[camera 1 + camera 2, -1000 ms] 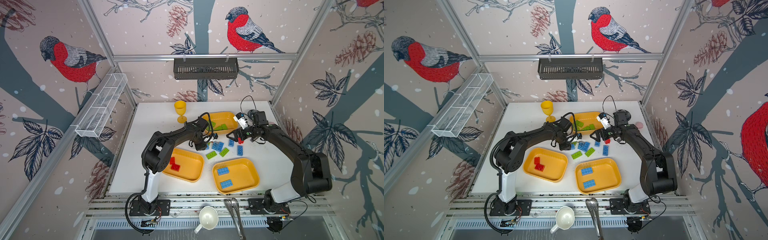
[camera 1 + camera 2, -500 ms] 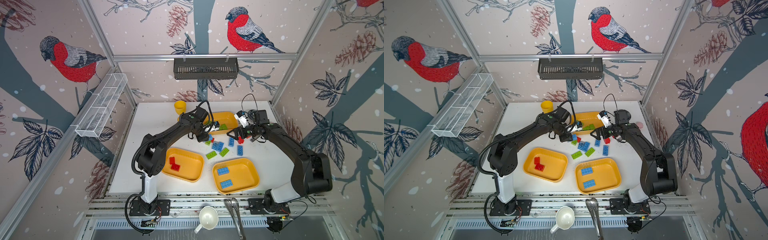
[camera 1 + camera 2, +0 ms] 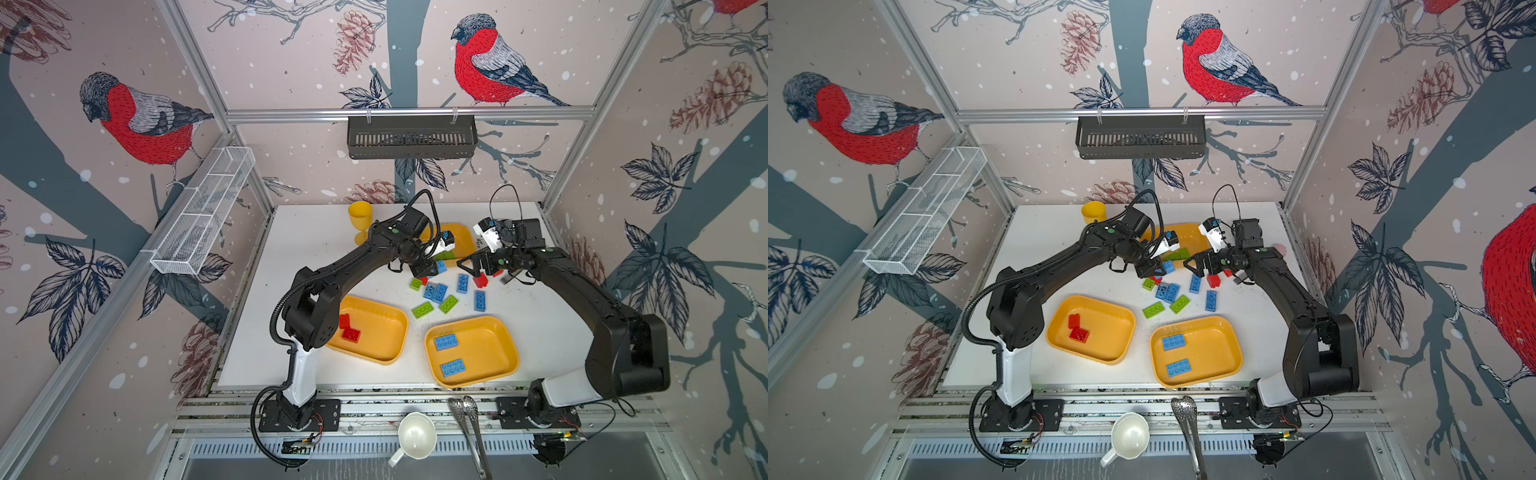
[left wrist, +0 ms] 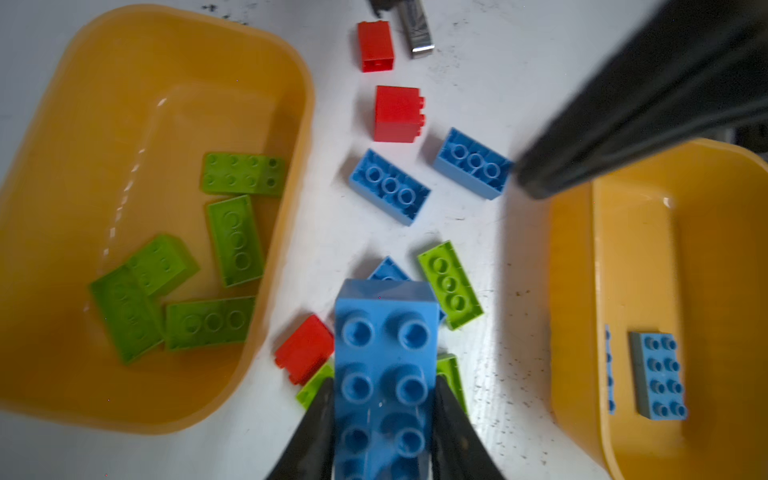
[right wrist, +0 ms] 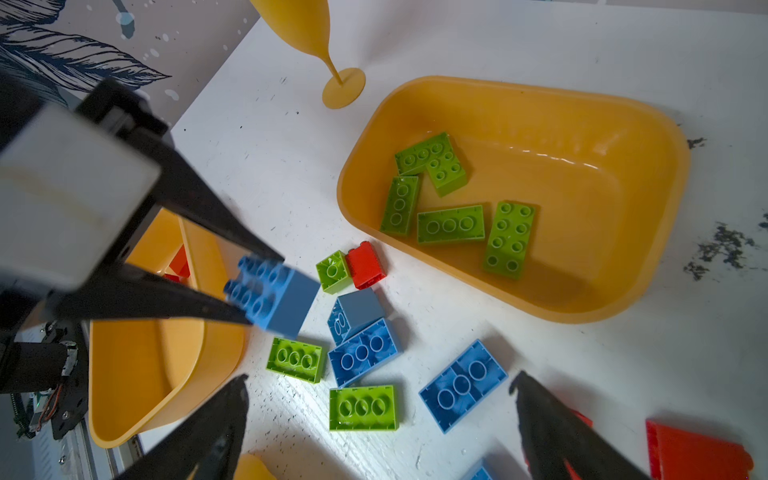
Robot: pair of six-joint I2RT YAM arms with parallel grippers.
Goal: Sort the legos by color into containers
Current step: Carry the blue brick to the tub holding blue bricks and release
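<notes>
Left wrist view: a blue lego (image 4: 386, 365) is clamped in the left gripper (image 4: 384, 388), above the loose legos (image 3: 440, 293). From them, the green-filled tray (image 3: 467, 243) lies at nine o'clock and the blue-holding tray (image 3: 511, 353) at three. At two o'clock, the right gripper (image 5: 380, 376) has its jaws wide apart.

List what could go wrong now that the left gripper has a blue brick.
1. The left gripper pinches the blue brick by one end only; it could pivot or slip out in transit.
2. The tray with blue bricks lies on the right arm's side, and the open right gripper hovers over the loose bricks close by; the arms might collide.
</notes>
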